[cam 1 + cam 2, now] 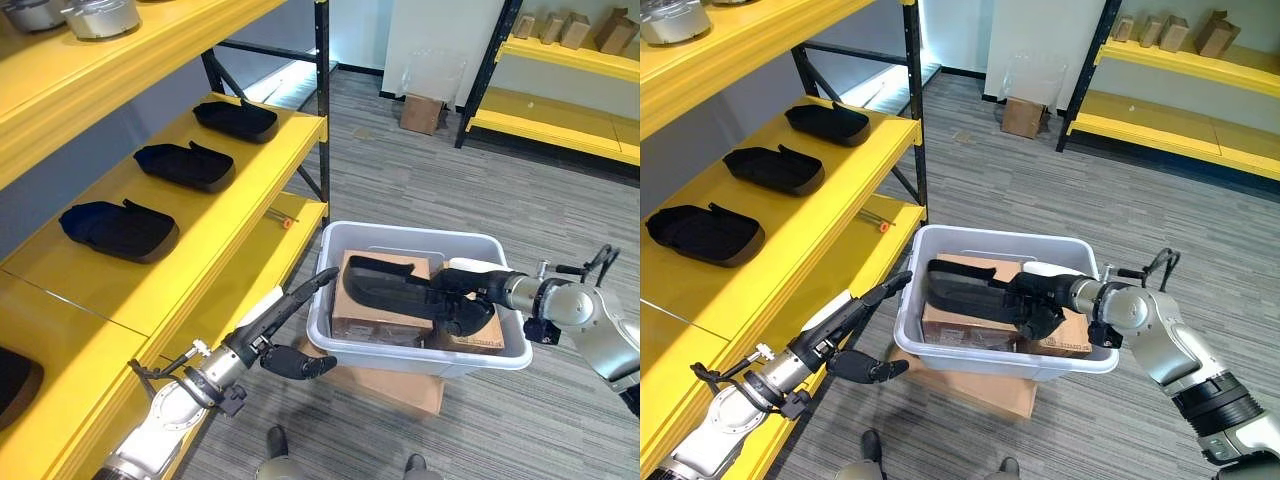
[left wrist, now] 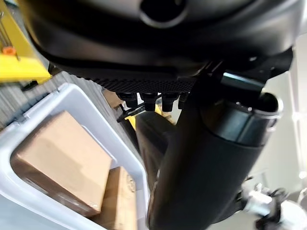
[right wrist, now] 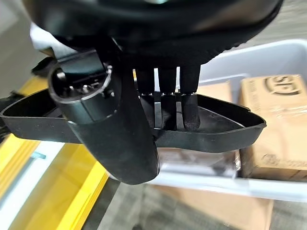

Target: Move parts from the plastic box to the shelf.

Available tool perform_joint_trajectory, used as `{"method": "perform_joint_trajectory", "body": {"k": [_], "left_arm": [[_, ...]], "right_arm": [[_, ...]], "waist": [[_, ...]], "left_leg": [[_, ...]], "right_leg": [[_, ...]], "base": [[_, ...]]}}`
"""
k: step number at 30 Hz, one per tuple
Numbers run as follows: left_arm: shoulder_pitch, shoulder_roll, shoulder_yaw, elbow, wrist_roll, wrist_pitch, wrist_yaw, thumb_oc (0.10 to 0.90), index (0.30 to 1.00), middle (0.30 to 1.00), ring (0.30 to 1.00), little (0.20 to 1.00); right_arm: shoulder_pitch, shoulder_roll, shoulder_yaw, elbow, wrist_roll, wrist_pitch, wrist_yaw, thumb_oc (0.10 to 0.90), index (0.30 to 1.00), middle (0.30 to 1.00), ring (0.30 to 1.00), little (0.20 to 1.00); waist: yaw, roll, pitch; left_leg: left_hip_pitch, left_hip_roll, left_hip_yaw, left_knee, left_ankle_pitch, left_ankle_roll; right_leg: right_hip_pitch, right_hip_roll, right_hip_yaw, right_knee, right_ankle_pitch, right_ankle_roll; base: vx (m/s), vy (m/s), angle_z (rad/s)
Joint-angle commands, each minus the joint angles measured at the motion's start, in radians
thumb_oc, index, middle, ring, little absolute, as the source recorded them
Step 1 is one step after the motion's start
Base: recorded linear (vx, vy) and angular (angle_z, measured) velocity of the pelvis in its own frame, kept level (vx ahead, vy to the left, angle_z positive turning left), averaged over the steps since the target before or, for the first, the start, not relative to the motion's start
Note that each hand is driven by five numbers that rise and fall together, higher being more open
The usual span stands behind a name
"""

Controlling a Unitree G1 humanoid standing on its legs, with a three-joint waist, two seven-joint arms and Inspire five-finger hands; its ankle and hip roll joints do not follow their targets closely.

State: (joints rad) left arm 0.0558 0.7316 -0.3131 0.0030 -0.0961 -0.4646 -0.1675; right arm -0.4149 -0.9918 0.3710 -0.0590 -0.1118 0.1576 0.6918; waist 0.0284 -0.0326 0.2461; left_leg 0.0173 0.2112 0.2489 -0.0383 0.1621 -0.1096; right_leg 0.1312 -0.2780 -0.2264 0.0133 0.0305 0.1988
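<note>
The yellow shelf point(image 1: 215, 215) is standing on the robot's left and is carrying four black moulded parts point(image 1: 185, 165) in a row, with bare surface before the nearest one. This bare stretch appears to be the most suitable set-down zone.

The left robot hand point(image 1: 290, 325) is reaching toward the near left wall of the plastic box point(image 1: 420, 358). Its fingers are extending straight toward the rim and its thumb is hanging below; it is holding nothing. It is judged that this robot hand is positioned to take or support the free end of the part.

Inside the plastic box, cardboard boxes point(image 1: 375, 305) are lying on the floor of the container, and the black part point(image 1: 965, 285) is resting above them. The right robot hand point(image 1: 1040, 300) is closing on this part: in the right wrist view the fingers point(image 3: 184, 108) are curling over the inside of the tray-shaped part while the thumb point(image 3: 112, 129) is pressing against its outer wall.

For a clean step, the part probably needs lifting level until it is clearing the box rim before travelling left. The thin wall is likely to flex, so a second support from the left robot hand is advisable. Tilting during transfer could catch the part's edge on the box wall or the shelf lip.
</note>
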Motion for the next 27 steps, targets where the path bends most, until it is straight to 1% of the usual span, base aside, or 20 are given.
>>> {"method": "perform_joint_trajectory", "body": {"k": [1,2,3,5,6,7,8,9,10,11,12,13,15,16,18,19,22,23,26,27], "left_arm": [[-0.088,0.031,0.014,-0.050,0.168,-0.102,0.212,0.900,1.000,1.000,1.000,1.000],[-0.089,0.032,0.013,-0.048,0.195,-0.102,0.237,0.900,1.000,1.000,1.000,1.000],[-0.090,0.043,0.010,-0.039,0.219,-0.070,0.243,0.900,1.000,1.000,1.000,1.000],[-0.084,0.044,0.013,-0.039,0.199,-0.051,0.216,0.900,1.000,1.000,1.000,1.000],[-0.076,0.048,0.011,-0.042,0.215,-0.056,0.219,0.900,1.000,1.000,1.000,1.000],[-0.061,0.051,0.013,-0.042,0.237,-0.073,0.253,0.900,1.000,1.000,1.000,1.000],[-0.058,0.051,0.014,-0.044,0.243,-0.076,0.265,0.900,1.000,1.000,1.000,1.000],[-0.053,0.052,0.019,-0.047,0.261,-0.080,0.300,0.900,1.000,1.000,1.000,1.000],[-0.048,0.051,0.026,-0.050,0.310,-0.070,0.382,0.900,1.000,1.000,1.000,1.000],[-0.048,0.050,0.033,-0.049,0.341,-0.066,0.435,0.900,1.000,1.000,1.000,1.000],[-0.055,0.049,0.054,-0.054,0.382,-0.065,0.512,0.900,1.000,1.000,1.000,1.000],[-0.055,0.049,0.059,-0.057,0.400,-0.061,0.538,0.900,1.000,1.000,1.000,1.000],[-0.066,0.055,0.093,-0.064,0.458,-0.054,0.638,0.900,1.000,1.000,1.000,1.000],[-0.067,0.056,0.098,-0.067,0.471,-0.059,0.649,0.900,1.000,1.000,1.000,1.000],[-0.071,0.060,0.119,-0.065,0.534,-0.085,0.686,0.900,1.000,1.000,1.000,1.000],[-0.089,0.079,0.124,-0.072,0.612,-0.101,0.728,0.900,1.000,1.000,1.000,1.000],[-0.114,0.100,0.106,-0.066,0.682,-0.125,0.758,0.900,1.000,1.000,1.000,1.000],[-0.140,0.114,0.081,-0.064,0.683,-0.130,0.749,0.900,1.000,1.000,1.000,1.000],[-0.179,0.121,0.029,-0.050,0.687,-0.148,0.741,0.900,1.000,1.000,1.000,1.000],[-0.181,0.120,0.025,-0.050,0.685,-0.147,0.741,0.900,1.000,1.000,1.000,1.000]], "right_arm": [[-0.190,-0.048,0.037,-0.087,0.047,0.059,0.107,0.400,0.300,0.300,0.300,0.300],[-0.189,-0.046,0.040,-0.090,0.042,0.065,0.117,0.400,0.300,0.300,0.300,0.300],[-0.190,-0.045,0.068,-0.100,0.034,0.080,0.117,0.400,0.300,0.300,0.300,0.300],[-0.197,-0.051,0.086,-0.109,0.044,0.088,0.095,0.400,0.300,0.300,0.300,0.300],[-0.209,-0.050,0.096,-0.108,0.044,0.095,0.088,0.400,0.300,0.300,0.300,0.300],[-0.221,-0.041,0.101,-0.096,0.056,0.106,0.092,0.400,0.300,0.300,0.300,0.300],[-0.225,-0.039,0.104,-0.094,0.061,0.108,0.092,0.400,0.300,0.300,0.300,0.300],[-0.231,-0.039,0.110,-0.095,0.070,0.118,0.088,0.400,0.300,0.300,0.300,0.300],[-0.233,-0.032,0.116,-0.094,0.066,0.126,0.089,0.400,0.300,0.300,0.300,0.300],[-0.228,-0.028,0.113,-0.089,0.062,0.124,0.093,0.400,0.300,0.300,0.300,0.300],[-0.208,-0.020,0.104,-0.092,0.054,0.127,0.092,0.400,0.300,0.300,0.300,0.300],[-0.204,-0.018,0.102,-0.093,0.051,0.128,0.091,0.400,0.300,0.300,0.300,0.300],[-0.192,-0.015,0.089,-0.087,0.057,0.126,0.095,0.400,0.300,0.300,0.300,0.300],[-0.194,-0.015,0.088,-0.086,0.057,0.128,0.102,0.400,0.300,0.300,0.300,0.300],[-0.191,-0.015,0.087,-0.080,0.051,0.122,0.101,0.400,0.300,0.300,0.300,0.300],[-0.207,-0.022,0.098,-0.076,0.066,0.121,0.095,0.400,0.300,0.300,0.300,0.300],[-0.229,-0.028,0.115,-0.081,0.099,0.114,0.096,0.400,0.300,0.300,0.300,0.300],[-0.262,-0.034,0.140,-0.089,0.115,0.114,0.100,0.400,0.300,0.300,0.300,0.300],[-0.323,-0.019,0.186,-0.087,0.125,0.112,0.114,0.400,0.300,0.300,0.300,0.300],[-0.328,-0.017,0.190,-0.087,0.127,0.111,0.115,0.400,0.300,0.300,0.300,0.300]], "waist": [[0.028,-0.043,-0.087],[0.028,-0.043,-0.087],[0.034,-0.046,-0.086],[0.037,-0.047,-0.086],[0.041,-0.046,-0.086],[0.047,-0.045,-0.085],[0.047,-0.045,-0.085],[0.052,-0.045,-0.083],[0.053,-0.045,-0.080],[0.054,-0.046,-0.079],[0.057,-0.050,-0.078],[0.058,-0.051,-0.078],[0.063,-0.059,-0.079],[0.064,-0.060,-0.078],[0.066,-0.062,-0.079],[0.066,-0.066,-0.082],[0.062,-0.068,-0.086],[0.059,-0.069,-0.090],[0.055,-0.067,-0.095],[0.055,-0.066,-0.095]], "left_leg": [[0.108,0.128,-0.030,0.096,-0.191,-0.048],[0.108,0.129,-0.028,0.096,-0.190,-0.049],[0.108,0.134,-0.025,0.094,-0.184,-0.054],[0.107,0.138,-0.022,0.093,-0.181,-0.056],[0.105,0.139,-0.022,0.094,-0.180,-0.057],[0.102,0.140,-0.025,0.096,-0.179,-0.059],[0.101,0.140,-0.025,0.096,-0.179,-0.060],[0.099,0.141,-0.026,0.096,-0.176,-0.062],[0.098,0.143,-0.028,0.092,-0.172,-0.063],[0.098,0.143,-0.029,0.088,-0.169,-0.063],[0.097,0.144,-0.032,0.084,-0.167,-0.063],[0.097,0.145,-0.033,0.083,-0.166,-0.063],[0.094,0.145,-0.041,0.085,-0.167,-0.063],[0.093,0.145,-0.042,0.085,-0.167,-0.063],[0.095,0.146,-0.046,0.085,-0.166,-0.064],[0.098,0.146,-0.048,0.082,-0.166,-0.063],[0.103,0.145,-0.047,0.081,-0.166,-0.064],[0.106,0.143,-0.047,0.080,-0.168,-0.062],[0.113,0.139,-0.042,0.079,-0.171,-0.062],[0.114,0.139,-0.041,0.079,-0.171,-0.062]], "right_leg": [[-0.080,-0.098,-0.002,-0.007,0.063,0.051],[-0.079,-0.098,-0.004,-0.007,0.064,0.051],[-0.077,-0.101,-0.013,-0.008,0.064,0.052],[-0.074,-0.102,-0.018,-0.009,0.064,0.053],[-0.074,-0.103,-0.021,-0.008,0.063,0.054],[-0.074,-0.104,-0.024,-0.008,0.063,0.055],[-0.074,-0.104,-0.025,-0.008,0.063,0.055],[-0.075,-0.104,-0.028,-0.007,0.063,0.055],[-0.076,-0.103,-0.032,-0.004,0.061,0.055],[-0.075,-0.103,-0.033,-0.004,0.060,0.055],[-0.075,-0.102,-0.035,-0.003,0.059,0.054],[-0.075,-0.102,-0.035,-0.002,0.058,0.054],[-0.075,-0.099,-0.035,0.001,0.054,0.052],[-0.075,-0.099,-0.036,0.001,0.053,0.052],[-0.072,-0.097,-0.037,0.004,0.050,0.051],[-0.070,-0.096,-0.039,0.007,0.047,0.050],[-0.069,-0.093,-0.036,0.010,0.045,0.050],[-0.068,-0.091,-0.033,0.011,0.043,0.049],[-0.067,-0.090,-0.025,0.014,0.041,0.049],[-0.067,-0.090,-0.024,0.014,0.041,0.049]], "base": [[0.03,-0.009,-0.02],[0.04,-0.024,-0.02],[0.00,0.000,0.00],[0.03,-0.018,0.02],[0.03,-0.009,0.04],[0.02,-0.001,0.04],[0.00,0.000,0.00],[0.00,0.000,0.00],[0.00,0.000,0.00],[0.00,0.000,0.00],[0.00,0.000,0.00],[0.00,0.000,0.00],[-0.02,-0.023,0.06],[-0.01,-0.015,0.05],[0.00,0.000,0.00],[0.00,0.000,0.00],[0.00,0.000,0.00],[0.03,0.017,0.00],[0.01,0.008,0.00],[0.00,0.000,0.00]]}}
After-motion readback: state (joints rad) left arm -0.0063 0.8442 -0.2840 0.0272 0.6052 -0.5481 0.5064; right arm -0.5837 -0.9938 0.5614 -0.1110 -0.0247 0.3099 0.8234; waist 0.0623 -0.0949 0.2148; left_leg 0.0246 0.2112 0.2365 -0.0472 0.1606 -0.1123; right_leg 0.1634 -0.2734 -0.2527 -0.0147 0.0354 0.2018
